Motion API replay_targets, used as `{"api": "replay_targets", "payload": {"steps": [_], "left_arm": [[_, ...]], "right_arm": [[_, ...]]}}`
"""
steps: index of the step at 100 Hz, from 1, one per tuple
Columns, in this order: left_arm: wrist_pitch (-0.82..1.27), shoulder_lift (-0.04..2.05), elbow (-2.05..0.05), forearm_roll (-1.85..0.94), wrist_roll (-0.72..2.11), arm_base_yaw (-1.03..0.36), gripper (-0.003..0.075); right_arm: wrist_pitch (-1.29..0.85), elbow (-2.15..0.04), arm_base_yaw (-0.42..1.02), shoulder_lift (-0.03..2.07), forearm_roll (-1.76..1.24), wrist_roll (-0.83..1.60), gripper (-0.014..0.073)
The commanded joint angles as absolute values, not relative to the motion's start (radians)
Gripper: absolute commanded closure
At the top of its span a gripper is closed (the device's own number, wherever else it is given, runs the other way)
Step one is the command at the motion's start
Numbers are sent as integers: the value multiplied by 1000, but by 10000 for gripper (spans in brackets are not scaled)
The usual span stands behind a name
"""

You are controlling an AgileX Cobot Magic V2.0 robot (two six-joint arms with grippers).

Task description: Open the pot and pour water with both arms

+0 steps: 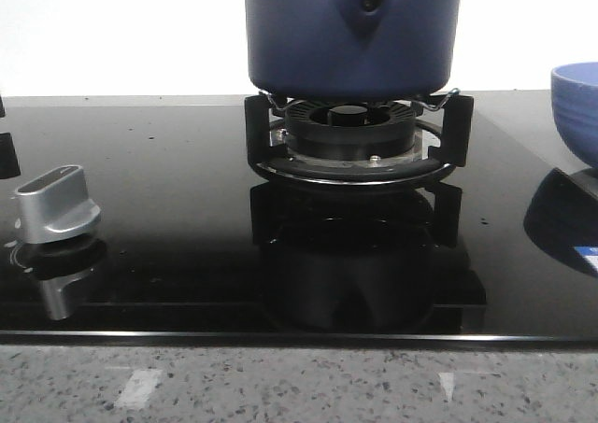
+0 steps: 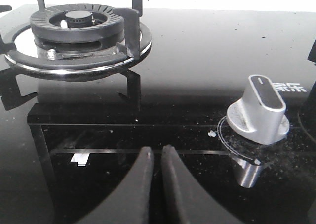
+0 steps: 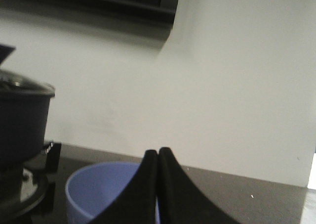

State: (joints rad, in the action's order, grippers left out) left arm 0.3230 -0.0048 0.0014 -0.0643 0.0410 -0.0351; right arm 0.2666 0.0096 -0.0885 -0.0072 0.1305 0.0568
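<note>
While the dark blue pot (image 1: 350,35) sits squarely on the black burner stand (image 1: 360,138) at the back middle of the glossy cooktop (image 1: 168,246), neither arm touches it. From the front I see its straight matte side and the teardrop handle mount with a round rivet (image 1: 371,3) facing me; its top runs out of view there, though the right wrist view catches a shiny lid (image 3: 22,85) resting on its rim. A silver control knob (image 1: 56,204) stands on the glass off to the left, well apart from the pot, and a lighter blue bowl (image 1: 576,101) sits at the far right edge. The left tool (image 2: 153,157) hovers low over the glass with its black fingers almost together, only a thin gap between the tips, holding nothing; the knob is near it, and a second, bare burner (image 2: 76,28) lies beyond. The right tool (image 3: 158,157) has its fingers pressed together, empty, with the bowl just behind them and the pot off to one side. The cooktop rests in a speckled stone table (image 1: 299,386).
</note>
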Motion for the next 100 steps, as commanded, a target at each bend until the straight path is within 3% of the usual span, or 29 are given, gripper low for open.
{"api": "replay_targets", "payload": {"steps": [1,13,38,66,100], "left_arm": [[245,-32,33,-79,32,-35,740],[193,-32,33,-79,32,-35,740],[92,-32,33,-94,32,-35,740],[55,-32,33,-710,16,-33,740],[38,-32,22,-920,18,-33,740]], "right_arm": [[403,36,-95,-28,64,-22,663],[389,36,-95,-28,-62,-197,663],[387,36,-95,-28,-94,-214,663],[272,34,-95,-28,-127,-214,663],[106,-76,-95,-28,-305,-214,663]]}}
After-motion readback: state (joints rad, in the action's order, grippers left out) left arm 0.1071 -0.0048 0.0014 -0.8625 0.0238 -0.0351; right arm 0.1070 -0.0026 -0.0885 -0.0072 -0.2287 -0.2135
